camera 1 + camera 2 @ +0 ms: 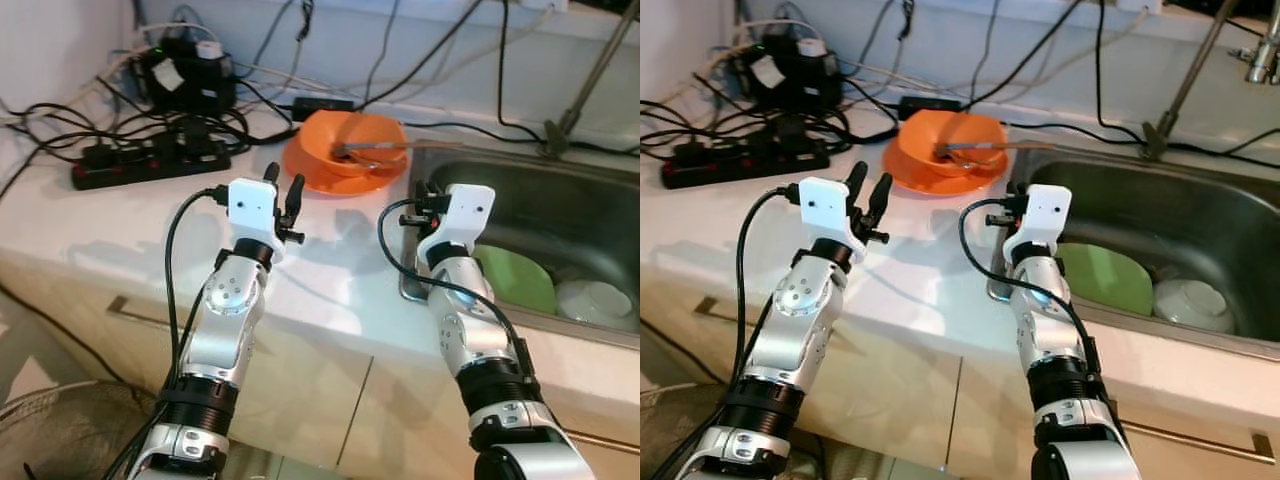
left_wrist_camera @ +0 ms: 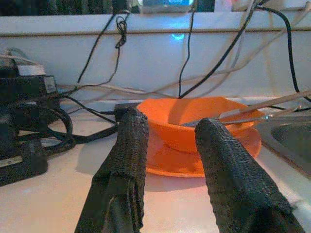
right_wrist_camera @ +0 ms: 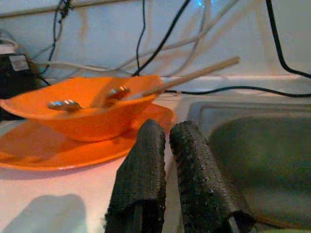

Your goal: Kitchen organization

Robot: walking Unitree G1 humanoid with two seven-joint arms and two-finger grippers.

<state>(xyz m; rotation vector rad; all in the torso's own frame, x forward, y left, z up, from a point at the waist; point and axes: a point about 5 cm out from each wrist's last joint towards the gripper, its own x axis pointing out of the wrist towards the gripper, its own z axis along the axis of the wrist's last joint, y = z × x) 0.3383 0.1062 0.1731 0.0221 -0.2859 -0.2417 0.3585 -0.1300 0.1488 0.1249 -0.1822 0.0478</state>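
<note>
Your left gripper (image 2: pixel 167 145) hovers, fingers parted, before the orange bowl (image 1: pixel 365 140); your right gripper (image 3: pixel 167 145), fingers nearly together, holds nothing beside the sink (image 1: pixel 560 215).

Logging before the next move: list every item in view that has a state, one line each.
Left gripper: jaws open, empty, above counter.
Right gripper: jaws nearly shut, empty.
Orange bowl: upright on orange plate, utensils inside.
Green plate: in sink.
White bowl: in sink.

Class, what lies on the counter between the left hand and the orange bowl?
Bare white counter, seen in the left wrist view between left hand and orange bowl.
</note>
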